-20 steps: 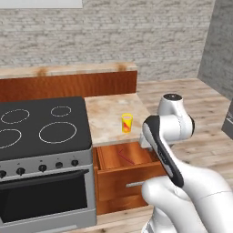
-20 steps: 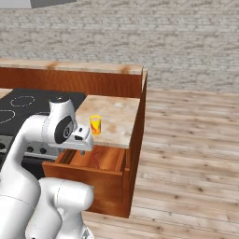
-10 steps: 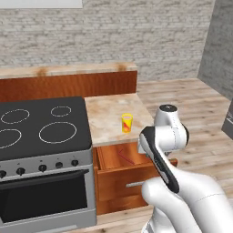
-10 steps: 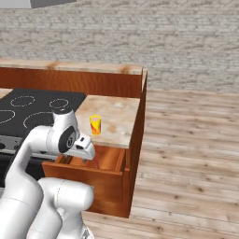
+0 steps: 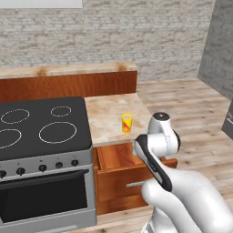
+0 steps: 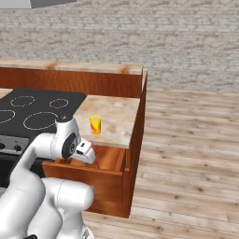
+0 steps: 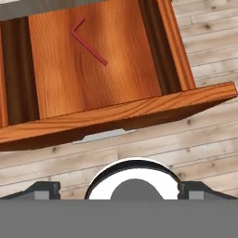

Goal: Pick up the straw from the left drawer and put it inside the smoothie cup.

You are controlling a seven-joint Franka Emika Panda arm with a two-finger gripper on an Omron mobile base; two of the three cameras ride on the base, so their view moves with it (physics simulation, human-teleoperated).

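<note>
The left drawer [image 7: 116,116] stands pulled out, its silver handle [image 7: 104,135] on the front. On its wooden floor lies the dark red straw [image 7: 88,46], thin with a short bent end; it also shows as a red line [image 5: 124,155] beside my arm. The yellow smoothie cup [image 5: 127,123] stands upright on the counter just behind the drawer, also seen from the right [image 6: 95,124]. My gripper [image 7: 120,190] hangs open above the drawer's front edge, its fingertips [image 7: 44,189] far apart and empty. The straw lies well ahead of them, untouched.
A black stovetop [image 5: 41,125] with a grey oven door [image 5: 43,200] sits left of the drawer. A raised wooden back ledge [image 5: 68,82] runs behind the beige counter [image 5: 109,111]. Wooden plank floor [image 6: 186,154] spreads to the right.
My arm has folded lower and swung the hand down toward the open drawer. The cup, drawer and straw have stayed put.
</note>
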